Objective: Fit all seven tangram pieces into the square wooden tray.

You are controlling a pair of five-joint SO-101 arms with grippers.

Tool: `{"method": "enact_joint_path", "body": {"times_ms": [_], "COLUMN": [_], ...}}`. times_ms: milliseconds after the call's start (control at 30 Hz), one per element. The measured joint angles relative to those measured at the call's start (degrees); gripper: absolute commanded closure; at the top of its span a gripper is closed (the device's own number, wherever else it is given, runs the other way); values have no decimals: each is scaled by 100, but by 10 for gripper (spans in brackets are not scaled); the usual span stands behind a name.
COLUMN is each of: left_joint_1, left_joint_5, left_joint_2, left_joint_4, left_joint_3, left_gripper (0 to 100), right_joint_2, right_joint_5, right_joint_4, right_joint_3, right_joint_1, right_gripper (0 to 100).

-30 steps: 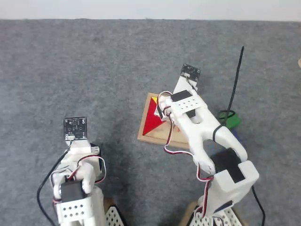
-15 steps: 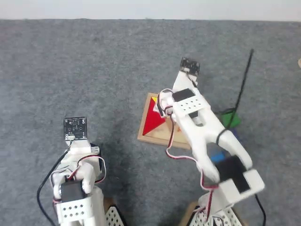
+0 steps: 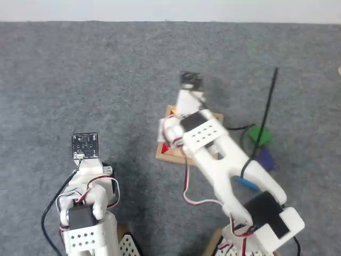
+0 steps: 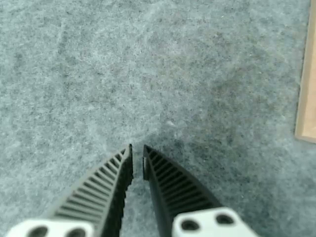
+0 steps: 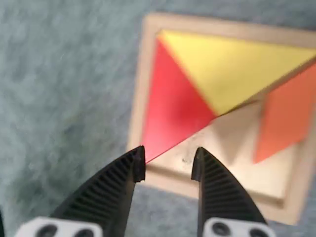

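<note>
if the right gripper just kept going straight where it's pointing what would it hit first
Most likely the wooden tray, on the bare floor beside the red triangle's tip: the right gripper, jaws open, aims right there. Depth is unclear, so the red tip could touch first.

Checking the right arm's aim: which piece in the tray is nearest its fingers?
The red triangle: its corner appears right beside the right gripper fingertips, while the yellow triangle and orange piece lie farther across the tray.

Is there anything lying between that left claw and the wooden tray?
Nothing: the left wrist view shows bare grey carpet between the left claw and the wooden tray.
</note>
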Motion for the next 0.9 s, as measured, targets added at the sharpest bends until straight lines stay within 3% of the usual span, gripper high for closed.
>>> {"method": "enact_joint_path", "body": {"times_ms": [200,633,767,900], "left_joint_1": [0,0,0,0], "left_joint_5": [0,0,0,0], "left_joint_2": [0,0,0,0], "left_joint_4": [0,0,0,0], "left_joint_3": [0,0,0,0], "left_gripper": [964,964,964,964], "right_joint_2": [448,826,703,-70], "right_joint_5": [0,334,440,844], "right_joint_4": [-9,-35,-26,615], "right_joint_3": [0,0,0,-202], "right_joint_1": [-18,976,993,1002], "right_gripper": [835,836,836,836]}}
